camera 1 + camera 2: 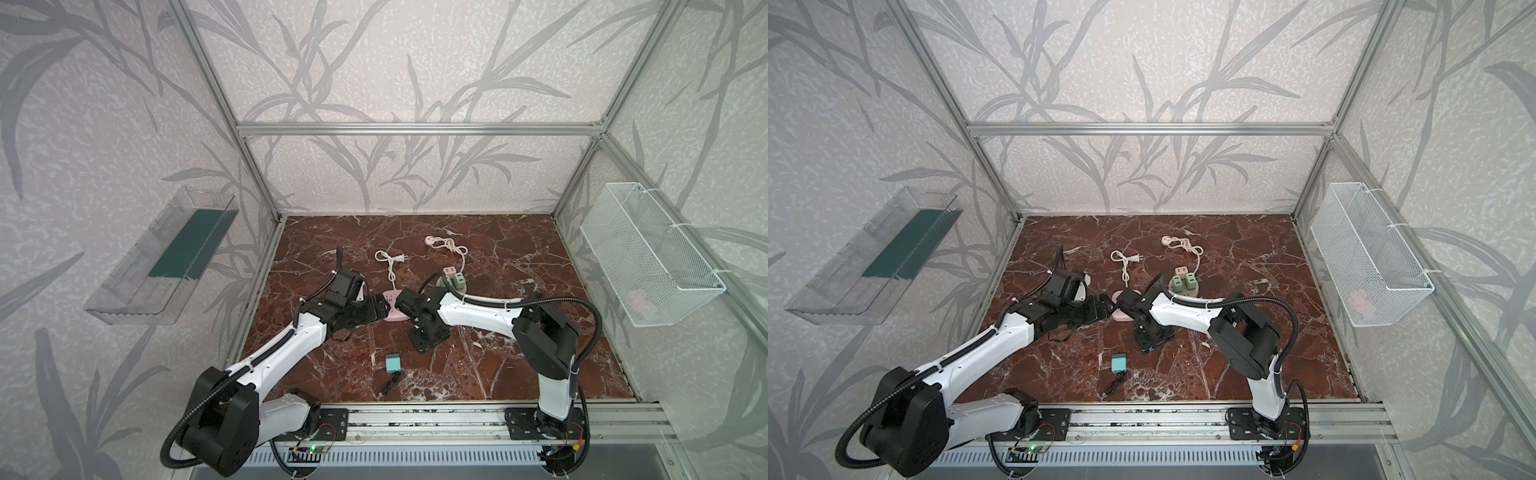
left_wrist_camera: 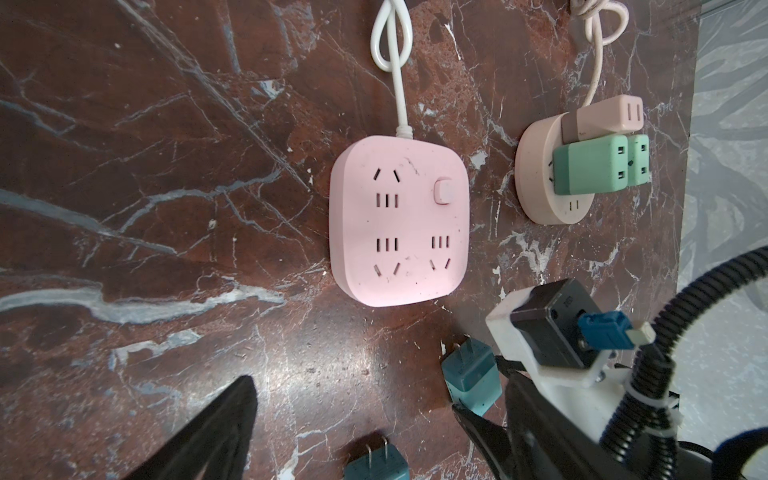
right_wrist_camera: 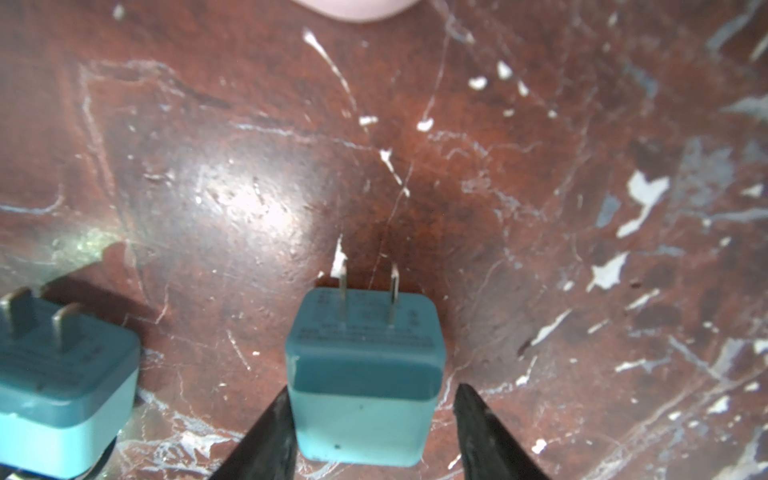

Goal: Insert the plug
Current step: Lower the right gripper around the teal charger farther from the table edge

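The power strip [image 2: 399, 220] lies mid-worktop [image 1: 519, 257]. A socket hub [image 2: 536, 183], adapters [image 2: 590, 170] on it, sits right of it, nearer the back edge. A plug [image 1: 392, 362] lies toward the front edge.

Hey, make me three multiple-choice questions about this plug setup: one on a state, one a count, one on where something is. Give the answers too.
1. The sockets of the pink power strip are: A) all empty B) one filled C) all filled.
2. How many adapters are plugged into the round socket hub? A) one B) five C) three.
3. Where is the teal plug nearest the right hand? A) on the pink power strip B) between that hand's fingers C) on the round socket hub.

Answers: 1 A, every slot shows bare. 2 C, one pink and two green adapters stand on it. 3 B, a finger flanks each side of it.
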`<state>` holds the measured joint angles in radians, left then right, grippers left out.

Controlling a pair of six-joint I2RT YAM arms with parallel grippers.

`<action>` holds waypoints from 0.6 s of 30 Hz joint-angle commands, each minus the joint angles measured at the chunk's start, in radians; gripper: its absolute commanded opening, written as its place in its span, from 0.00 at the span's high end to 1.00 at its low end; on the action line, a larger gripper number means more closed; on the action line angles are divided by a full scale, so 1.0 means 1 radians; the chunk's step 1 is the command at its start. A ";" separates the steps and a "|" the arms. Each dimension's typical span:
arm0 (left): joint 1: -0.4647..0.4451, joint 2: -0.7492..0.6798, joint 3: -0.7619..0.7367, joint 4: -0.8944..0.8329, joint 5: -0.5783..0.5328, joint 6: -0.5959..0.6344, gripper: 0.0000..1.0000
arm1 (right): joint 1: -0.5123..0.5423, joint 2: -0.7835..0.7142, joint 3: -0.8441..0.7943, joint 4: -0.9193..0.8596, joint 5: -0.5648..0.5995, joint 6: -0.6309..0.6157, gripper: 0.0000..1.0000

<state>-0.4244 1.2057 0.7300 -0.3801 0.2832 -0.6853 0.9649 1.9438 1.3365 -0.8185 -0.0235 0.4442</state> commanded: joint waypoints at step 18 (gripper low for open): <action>0.006 -0.046 -0.039 0.000 -0.001 -0.031 0.09 | -0.002 -0.004 -0.036 0.042 0.013 -0.039 0.51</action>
<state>-0.4240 1.1801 0.7044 -0.3805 0.2832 -0.7033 0.9646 1.9438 1.3148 -0.7712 -0.0162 0.4145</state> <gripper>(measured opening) 0.916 0.493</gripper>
